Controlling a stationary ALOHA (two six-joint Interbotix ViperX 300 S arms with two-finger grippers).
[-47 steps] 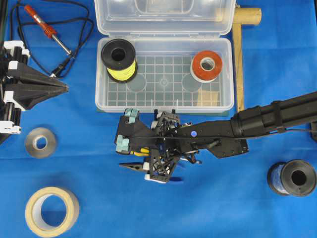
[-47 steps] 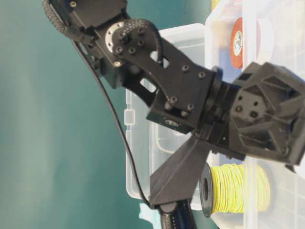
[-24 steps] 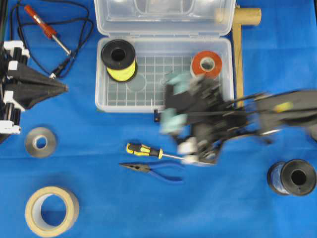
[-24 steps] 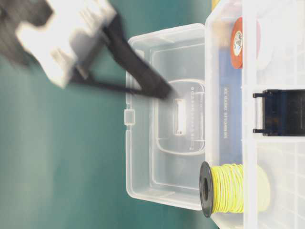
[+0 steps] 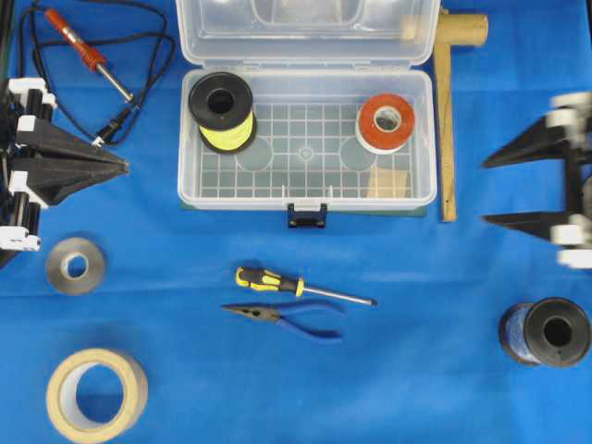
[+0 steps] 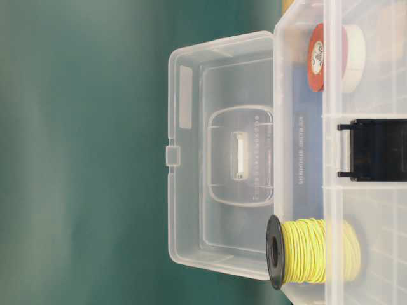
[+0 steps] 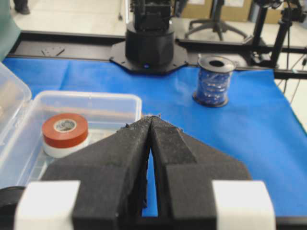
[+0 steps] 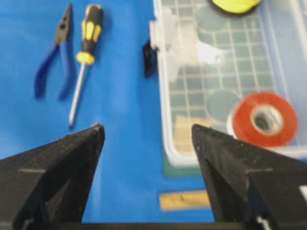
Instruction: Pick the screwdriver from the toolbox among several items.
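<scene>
The screwdriver (image 5: 268,280) with its yellow-and-black handle lies on the blue cloth in front of the toolbox (image 5: 305,196), beside the blue-handled pliers (image 5: 287,316). It also shows in the right wrist view (image 8: 88,34). The open clear toolbox holds the spool of yellow wire (image 5: 222,112), the orange-and-white tape roll (image 5: 386,122) and the wooden block (image 5: 388,182). My right gripper (image 5: 483,191) is open and empty at the far right, well away from the screwdriver. My left gripper (image 5: 125,165) is shut and empty at the left edge.
An orange-handled soldering iron (image 5: 85,53) with black cord lies at the back left. A grey tape roll (image 5: 76,265) and a tan tape roll (image 5: 97,394) lie at the front left. A dark spool (image 5: 546,331) stands at the front right. A wooden T-stick (image 5: 446,111) lies right of the toolbox.
My right gripper let go of the screwdriver on the cloth in front of the toolbox and pulled back fast to the right edge, open. The left arm has not moved.
</scene>
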